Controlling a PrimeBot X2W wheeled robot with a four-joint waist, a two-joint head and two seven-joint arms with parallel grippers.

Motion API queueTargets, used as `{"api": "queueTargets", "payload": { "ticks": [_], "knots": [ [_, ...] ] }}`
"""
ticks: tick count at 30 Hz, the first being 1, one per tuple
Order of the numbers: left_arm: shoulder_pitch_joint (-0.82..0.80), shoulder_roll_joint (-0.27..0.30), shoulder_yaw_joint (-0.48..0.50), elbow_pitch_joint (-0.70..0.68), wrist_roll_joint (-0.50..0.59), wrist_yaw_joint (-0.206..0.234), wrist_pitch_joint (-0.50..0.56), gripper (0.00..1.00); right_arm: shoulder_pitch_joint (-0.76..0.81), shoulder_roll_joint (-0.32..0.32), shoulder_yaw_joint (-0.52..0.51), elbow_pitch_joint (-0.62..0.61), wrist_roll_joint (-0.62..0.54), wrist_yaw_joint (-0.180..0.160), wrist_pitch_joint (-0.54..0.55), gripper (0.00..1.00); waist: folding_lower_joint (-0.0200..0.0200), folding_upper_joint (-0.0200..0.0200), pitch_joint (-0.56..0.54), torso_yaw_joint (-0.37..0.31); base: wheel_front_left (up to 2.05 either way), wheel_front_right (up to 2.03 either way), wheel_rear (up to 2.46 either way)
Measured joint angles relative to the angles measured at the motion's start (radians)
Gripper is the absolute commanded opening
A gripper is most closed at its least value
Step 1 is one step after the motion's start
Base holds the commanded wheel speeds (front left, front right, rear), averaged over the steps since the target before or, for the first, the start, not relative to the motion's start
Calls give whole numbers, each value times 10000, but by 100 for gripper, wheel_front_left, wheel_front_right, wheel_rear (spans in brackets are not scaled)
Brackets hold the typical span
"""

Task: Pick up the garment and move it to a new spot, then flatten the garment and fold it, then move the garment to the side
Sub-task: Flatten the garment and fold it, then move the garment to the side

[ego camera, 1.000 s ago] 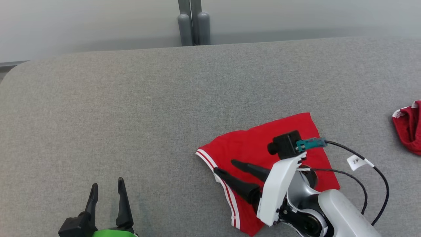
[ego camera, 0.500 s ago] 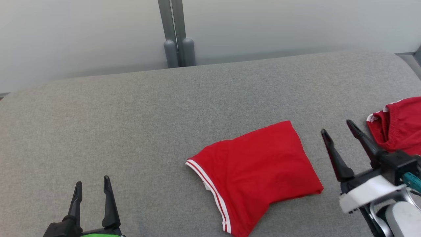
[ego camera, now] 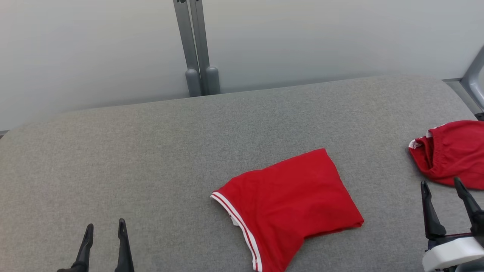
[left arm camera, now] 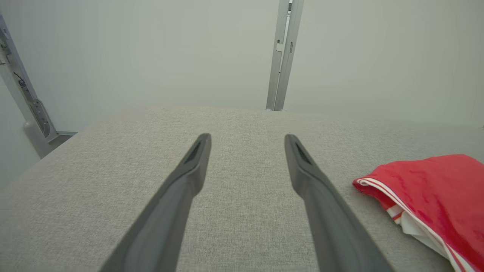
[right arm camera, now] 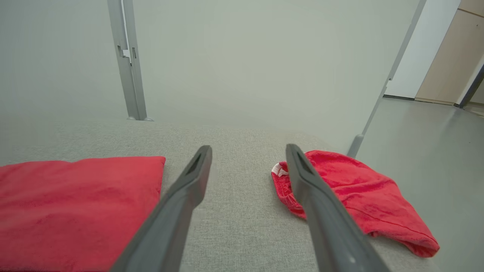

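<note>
A folded red garment [ego camera: 289, 204] with white stripes along one hem lies flat on the grey padded table [ego camera: 151, 151], right of centre. It also appears at the right of the left wrist view as the garment [left arm camera: 435, 196] and at the left of the right wrist view as the garment [right arm camera: 75, 204]. My left gripper [ego camera: 104, 226] stands open and empty at the lower left, well apart from the cloth. My right gripper [ego camera: 441, 184] is open and empty at the lower right, between the folded garment and a second crumpled red garment [ego camera: 450, 153].
The crumpled red garment [right arm camera: 351, 192] lies by the table's right edge, beyond which the floor [right arm camera: 435, 143] drops away. A grey post [ego camera: 196, 49] rises behind the table's far edge against a pale wall. Bare grey surface stretches across the left half.
My right gripper has lifted off the folded garment and swung back to the lower right. The head camera has tilted up and turned, shifting the whole picture.
</note>
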Motion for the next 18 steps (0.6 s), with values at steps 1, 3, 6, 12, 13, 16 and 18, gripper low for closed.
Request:
{"api": "queueTargets", "payload": {
  "ticks": [1, 3, 6, 12, 13, 16, 18],
  "knots": [
    [35, 0, 77, 61, 0, -8, 2, 100, -3, 4, 105, -23, 0, 0, 0, 100, 0, 0, -24, -4, 0, 0, 0],
    [76, 2, 188, 117, 25, -73, 0, 100, -5, 8, 261, -8, 33, 0, 0, 100, 0, 0, -59, 14, 0, 0, 0],
    [100, 2, 349, 178, 35, -79, 0, 100, -8, -13, 460, -4, 98, 0, 0, 100, 0, 0, -104, 115, 0, 0, 0],
    [108, 2, 380, 203, -27, -81, 0, 100, -9, -67, 669, 96, 163, 0, 0, 100, 0, 0, -209, 353, 0, 0, 0],
    [114, 2, 362, 201, -38, -73, 0, 100, -9, -73, 708, 113, 163, 0, 0, 100, 0, 0, -229, 382, 0, 0, 0],
    [142, 2, 309, 201, -90, -59, 0, 100, -21, -100, 932, 222, 309, 0, 0, 100, 0, 0, -251, 464, 0, 0, 0],
    [145, 2, 291, 182, -111, -31, 2, 100, -175, 27, 1053, 407, 886, 0, -4, 100, 0, 0, -217, 495, 0, 0, 0]
  ]
}}
